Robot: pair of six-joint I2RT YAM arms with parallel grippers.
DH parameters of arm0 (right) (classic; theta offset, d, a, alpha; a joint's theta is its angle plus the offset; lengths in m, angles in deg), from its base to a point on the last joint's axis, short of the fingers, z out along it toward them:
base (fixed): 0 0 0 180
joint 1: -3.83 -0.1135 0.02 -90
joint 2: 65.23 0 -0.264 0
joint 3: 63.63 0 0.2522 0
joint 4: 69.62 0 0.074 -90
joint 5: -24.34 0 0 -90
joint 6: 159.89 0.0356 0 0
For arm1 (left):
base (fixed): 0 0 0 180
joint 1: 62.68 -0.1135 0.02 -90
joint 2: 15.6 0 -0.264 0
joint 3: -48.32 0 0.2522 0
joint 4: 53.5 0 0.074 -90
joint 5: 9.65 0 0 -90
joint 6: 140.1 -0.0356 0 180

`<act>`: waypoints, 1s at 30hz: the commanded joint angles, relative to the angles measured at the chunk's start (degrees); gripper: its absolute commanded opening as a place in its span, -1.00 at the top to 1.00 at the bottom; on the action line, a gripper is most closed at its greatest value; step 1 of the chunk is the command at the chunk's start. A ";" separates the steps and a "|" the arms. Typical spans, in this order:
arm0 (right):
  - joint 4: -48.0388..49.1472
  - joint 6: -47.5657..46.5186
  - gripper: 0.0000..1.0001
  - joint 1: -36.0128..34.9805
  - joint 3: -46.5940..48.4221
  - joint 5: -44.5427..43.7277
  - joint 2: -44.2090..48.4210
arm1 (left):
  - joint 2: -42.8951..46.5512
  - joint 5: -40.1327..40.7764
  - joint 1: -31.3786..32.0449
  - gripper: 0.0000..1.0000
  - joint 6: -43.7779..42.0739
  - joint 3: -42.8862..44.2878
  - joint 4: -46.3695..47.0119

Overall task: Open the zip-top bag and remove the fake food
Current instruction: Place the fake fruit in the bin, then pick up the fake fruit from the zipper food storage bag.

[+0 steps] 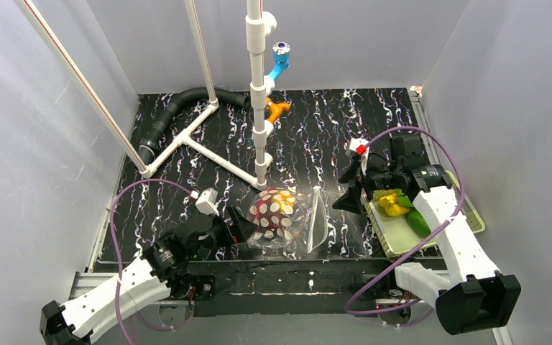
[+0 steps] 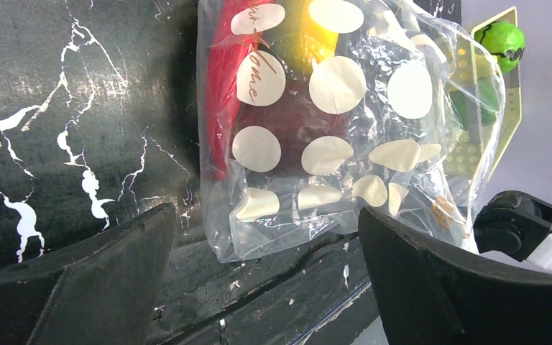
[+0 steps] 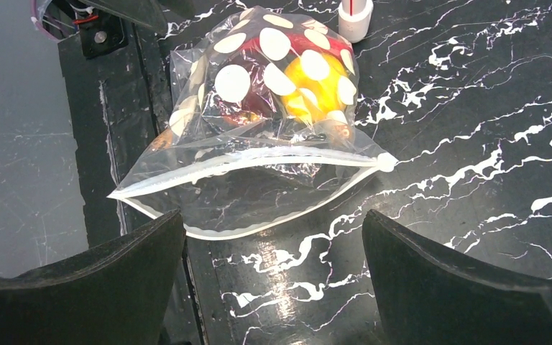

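Both sets of jaws are spread wide and empty: the left gripper (image 1: pixel 243 224) sits just left of the zip-top bag (image 1: pixel 279 215), and the right gripper (image 1: pixel 350 195) faces its gaping mouth. The bag lies by the table's (image 1: pixel 330 129) near edge, about midway along, with red and yellow fake food (image 3: pixel 309 79) inside.

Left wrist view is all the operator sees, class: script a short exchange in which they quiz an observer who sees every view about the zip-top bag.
Operator: I only see the dotted end. Is the zip open?
Observer: Yes. In the right wrist view the zip-top bag gapes open at its other end.
Operator: Is anything lined up with that opening?
Observer: The right gripper faces it, open and holding nothing.
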 commanded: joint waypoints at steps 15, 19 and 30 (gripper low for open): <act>3.08 -0.24 -0.97 -1.15 -3.63 0.54 0.57 | 1.26 1.74 -0.36 -0.97 0.74 -1.32 0.45; 3.09 -0.40 -0.97 -1.32 -3.80 0.67 0.57 | 1.05 1.74 -0.36 -0.96 0.79 -1.18 0.47; 2.53 -1.49 -0.97 -1.83 -3.80 0.25 0.46 | 0.83 1.74 -0.33 -0.96 0.63 -0.96 0.42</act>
